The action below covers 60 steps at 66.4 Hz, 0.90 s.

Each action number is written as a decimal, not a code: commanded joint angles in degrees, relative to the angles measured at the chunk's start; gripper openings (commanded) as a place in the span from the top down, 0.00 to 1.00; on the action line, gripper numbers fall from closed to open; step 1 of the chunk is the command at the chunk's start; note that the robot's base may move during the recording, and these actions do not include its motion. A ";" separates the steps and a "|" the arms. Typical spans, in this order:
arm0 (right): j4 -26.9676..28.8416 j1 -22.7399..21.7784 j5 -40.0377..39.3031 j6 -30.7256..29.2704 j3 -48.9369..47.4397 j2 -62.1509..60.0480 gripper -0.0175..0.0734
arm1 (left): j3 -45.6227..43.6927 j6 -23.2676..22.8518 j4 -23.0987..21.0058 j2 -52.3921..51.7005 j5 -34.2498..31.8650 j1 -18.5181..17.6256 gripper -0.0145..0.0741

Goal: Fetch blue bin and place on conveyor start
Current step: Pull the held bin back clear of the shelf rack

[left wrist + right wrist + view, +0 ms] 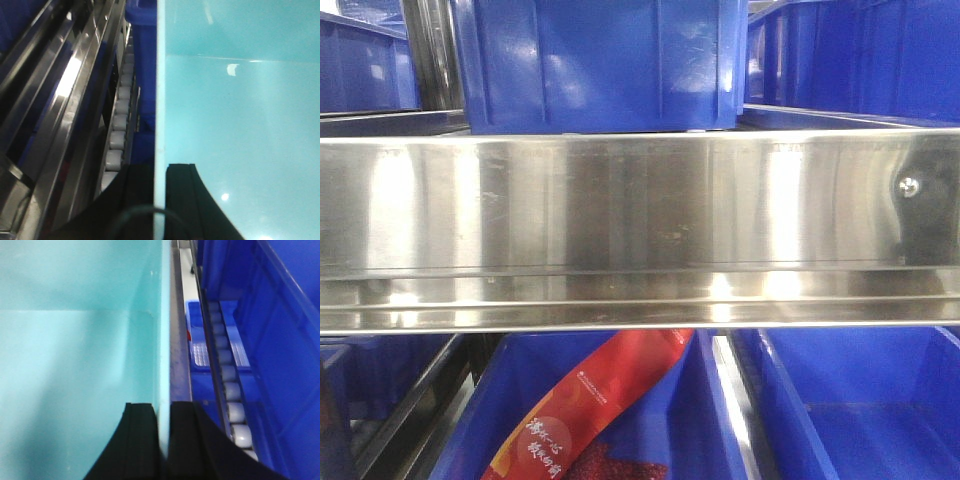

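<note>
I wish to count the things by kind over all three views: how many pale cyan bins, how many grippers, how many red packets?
pale cyan bin: 1
grippers (left gripper, right gripper, each closed on a wall of the bin): 2
red packet: 1
Total: 4

glare bands streak the steel shelf rail point(640, 200); wrist views soft, small glints on the blue bin point(250, 125).

blue bin point(240, 115): pale turquoise, smooth walls, empty
hold: left wall pinched by left gripper point(160, 170), right wall by right gripper point(164, 410)
</note>
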 commanded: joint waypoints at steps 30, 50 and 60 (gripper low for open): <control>-1.19 0.55 -5.69 0.09 -0.27 -0.51 0.99 | -0.32 0.35 1.34 -0.59 -3.01 -0.85 0.96; -1.19 0.55 -6.50 0.09 -0.27 -0.51 0.99 | -0.32 0.35 1.34 -0.59 -3.01 -0.85 0.96; -1.19 0.55 -7.84 0.09 -0.27 -0.51 0.99 | -0.32 0.35 1.34 -0.59 -3.01 -0.85 0.96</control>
